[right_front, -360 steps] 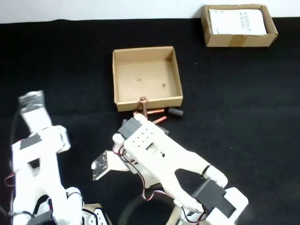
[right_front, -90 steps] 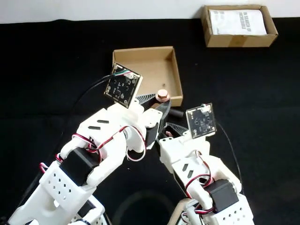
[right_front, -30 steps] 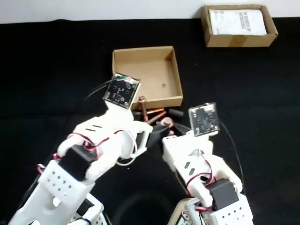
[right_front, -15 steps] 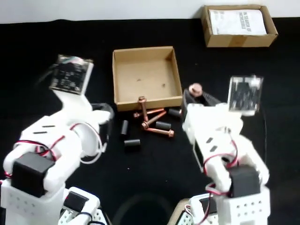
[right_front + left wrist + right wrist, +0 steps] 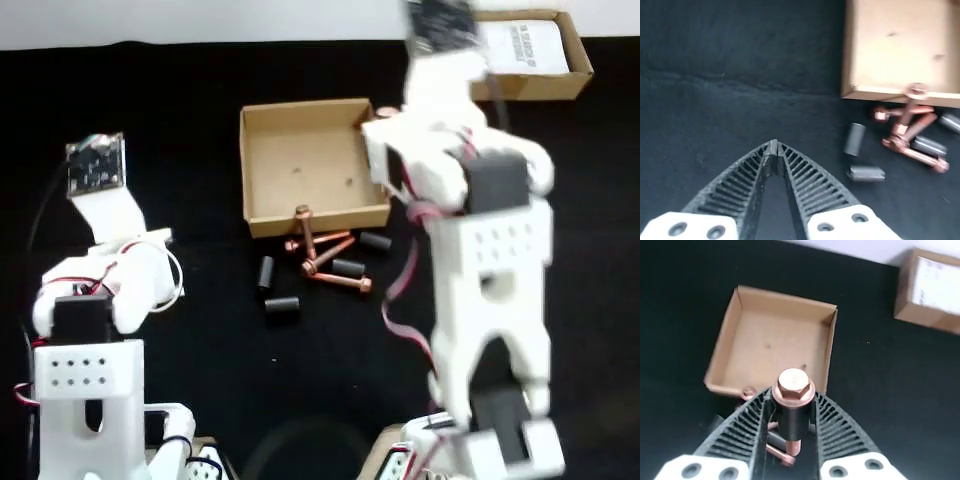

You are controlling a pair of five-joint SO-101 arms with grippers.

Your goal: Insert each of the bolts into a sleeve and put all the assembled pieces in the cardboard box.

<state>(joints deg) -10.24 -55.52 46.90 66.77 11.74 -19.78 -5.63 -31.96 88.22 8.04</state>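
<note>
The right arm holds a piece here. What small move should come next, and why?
Probably shift the right gripper a little further over the cardboard box, then lower before opening. It is shut on the assembled piece, and in the high view the bolt head sits about over the box's side wall, so releasing now might miss.

Bright, even light falls from above on a matte black table (image 5: 600, 300), which shows almost no shadows. The cardboard box (image 5: 310, 165) has soft shade along its inner walls. The head of a copper bolt (image 5: 793, 382) gleams gently.
</note>
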